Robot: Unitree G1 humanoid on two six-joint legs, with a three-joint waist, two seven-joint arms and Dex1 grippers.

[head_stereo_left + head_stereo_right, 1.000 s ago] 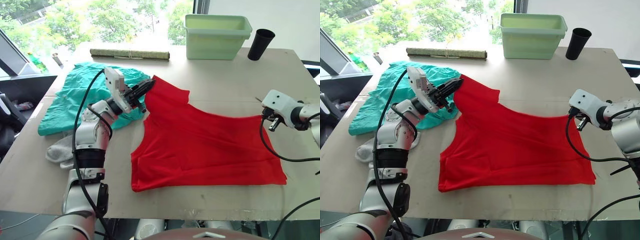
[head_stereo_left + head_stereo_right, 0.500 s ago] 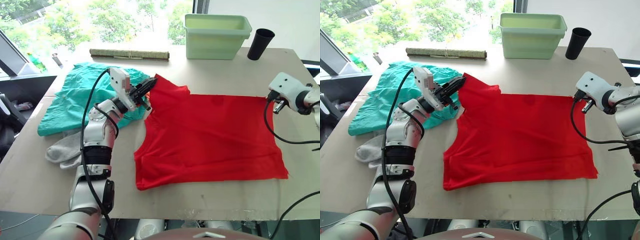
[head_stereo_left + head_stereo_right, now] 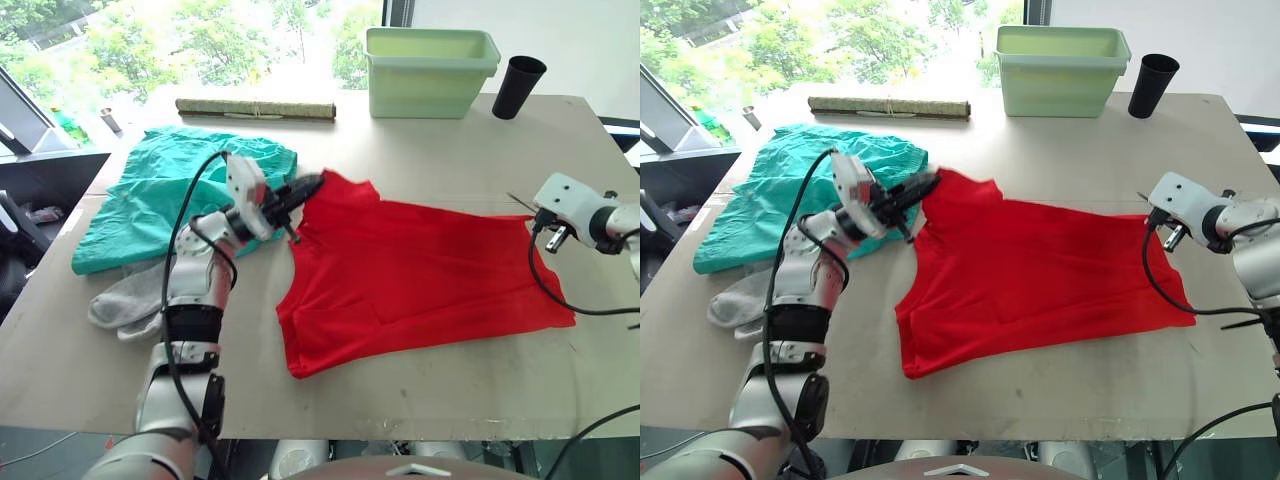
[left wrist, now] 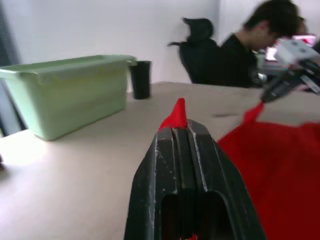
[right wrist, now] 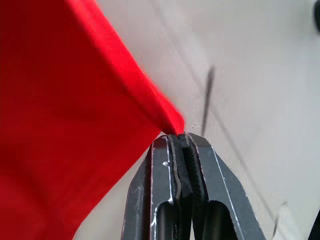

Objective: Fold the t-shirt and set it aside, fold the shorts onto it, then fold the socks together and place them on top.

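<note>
The red t-shirt [image 3: 420, 275] lies spread across the middle of the table, held up at two far corners. My left gripper [image 3: 308, 184] is shut on its left corner, and a red tip [image 4: 176, 113] pokes out past the closed fingers [image 4: 186, 150]. My right gripper [image 3: 534, 218] is shut on the right corner [image 5: 167, 117]. The teal-green shorts [image 3: 160, 195] lie flat at the left, behind my left arm. The grey-white socks [image 3: 128, 300] rest at the left edge, nearer me than the shorts.
A pale green bin [image 3: 430, 70] and a black cup [image 3: 519, 88] stand at the far edge, with a rolled mat [image 3: 256, 107] to their left. A seated person [image 4: 252, 50] shows in the left wrist view beyond the table.
Both grippers have pulled the shirt's far edge toward me, and the left one moved right. The cloth lies in much the same place, with its far edge still fairly straight between the two held corners.
</note>
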